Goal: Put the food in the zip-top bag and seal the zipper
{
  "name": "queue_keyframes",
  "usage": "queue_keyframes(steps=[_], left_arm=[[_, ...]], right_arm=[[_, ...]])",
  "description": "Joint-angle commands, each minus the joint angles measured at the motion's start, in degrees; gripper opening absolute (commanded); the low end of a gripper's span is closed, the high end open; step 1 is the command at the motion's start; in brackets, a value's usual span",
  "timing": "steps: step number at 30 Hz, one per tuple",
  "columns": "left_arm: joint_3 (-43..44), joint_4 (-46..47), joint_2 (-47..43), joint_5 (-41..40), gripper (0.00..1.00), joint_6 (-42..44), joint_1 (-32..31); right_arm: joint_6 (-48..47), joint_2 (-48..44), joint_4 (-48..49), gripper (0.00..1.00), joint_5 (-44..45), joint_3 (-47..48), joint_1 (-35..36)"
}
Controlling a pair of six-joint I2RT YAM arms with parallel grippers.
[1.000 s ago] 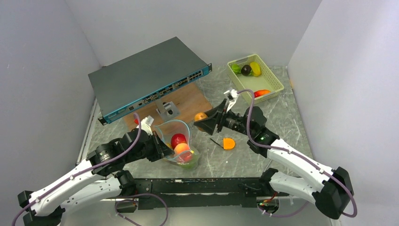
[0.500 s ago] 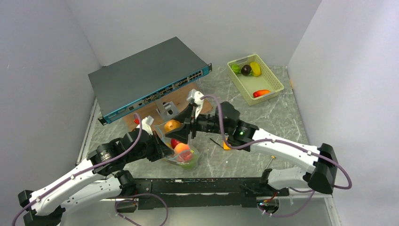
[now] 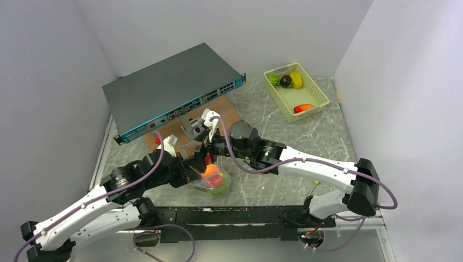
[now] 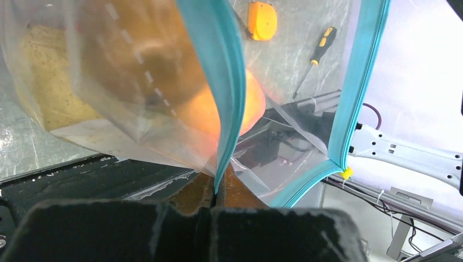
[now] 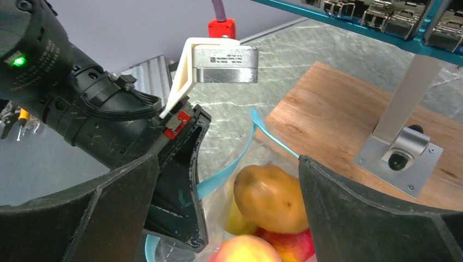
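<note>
The clear zip-top bag stands open on the table and holds a peach, a red apple, a yellow fruit and an orange-brown fruit lying on top. My left gripper is shut on one side of the teal zipper, pinching it. The other zipper side hangs free. My right gripper is open over the bag mouth, its fingers spread either side of the orange-brown fruit without gripping it; its jaws are empty.
A grey network switch lies at the back left, with a wooden board and a metal bracket in front of it. A pale green basket with more fruit stands at the back right. A screwdriver and an orange piece lie beyond the bag.
My right arm carried the orange-brown fruit leftward to the bag and let it go into the mouth; its jaws are now open. The left gripper kept holding the zipper edge.
</note>
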Motion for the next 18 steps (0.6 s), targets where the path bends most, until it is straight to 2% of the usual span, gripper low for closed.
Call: queue_keyframes(steps=[1, 8, 14, 18], left_arm=[[0.84, 0.05, -0.66, -1.1, 0.0, -1.21, -0.23], [1.78, -0.38, 0.0, -1.11, 0.0, -1.04, -0.18], [1.3, 0.24, -0.19, -0.63, 0.0, -1.02, -0.25], [1.21, 0.53, 0.01, -0.81, 0.0, -0.85, -0.23]], right_arm=[[-1.68, -1.52, -1.38, 1.0, 3.22, 2.66, 0.3], [-4.77, -9.02, -4.45, 0.95, 2.56, -1.06, 0.37], [-7.23, -18.64, -4.36, 0.8, 0.55, -11.8, 0.35], [-7.47, -23.61, -2.09, 0.8, 0.73, -18.05, 0.33]])
